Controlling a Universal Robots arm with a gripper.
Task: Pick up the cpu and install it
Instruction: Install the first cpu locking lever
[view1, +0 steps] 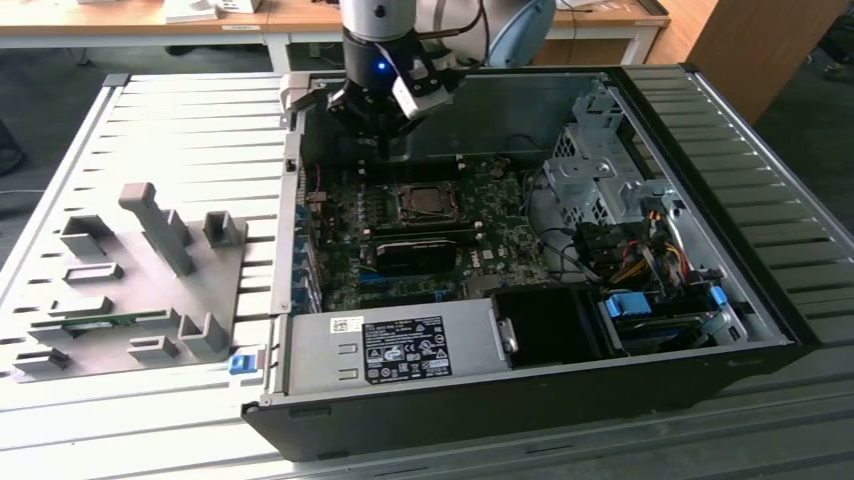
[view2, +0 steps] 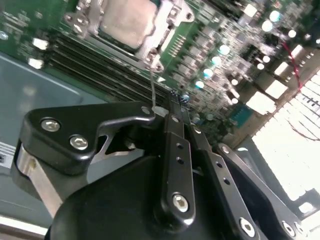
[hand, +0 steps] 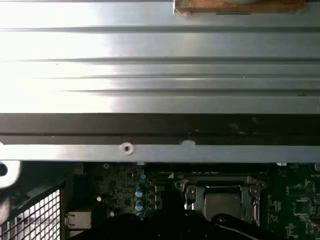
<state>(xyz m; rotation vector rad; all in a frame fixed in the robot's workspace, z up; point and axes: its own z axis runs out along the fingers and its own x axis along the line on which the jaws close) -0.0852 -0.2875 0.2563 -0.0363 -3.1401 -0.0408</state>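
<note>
hovering above the open computer case (view1: 694, 330), my pincer (view1: 387, 150) hangs over the back edge of the motherboard (view1: 400, 265), near the case wall. in the second wrist view my pincer (view2: 175, 102) has its fingers (view2: 172, 130) closed together, with nothing between them. the cpu (view1: 427, 203) sits in its socket (view1: 424, 185) on the motherboard, just in front of my pincer in the exterior view. in the second wrist view the cpu (view2: 125, 22) shows its silver top inside the metal frame. the case lies on the slatted worktop (view1: 174, 130).

cpu (view1: 429, 201) sits flat in the motherboard socket, dull silver top facing up, metal frame around it. Also visible in both wrist views (view2: 127, 20) (hand: 223, 201).
</note>
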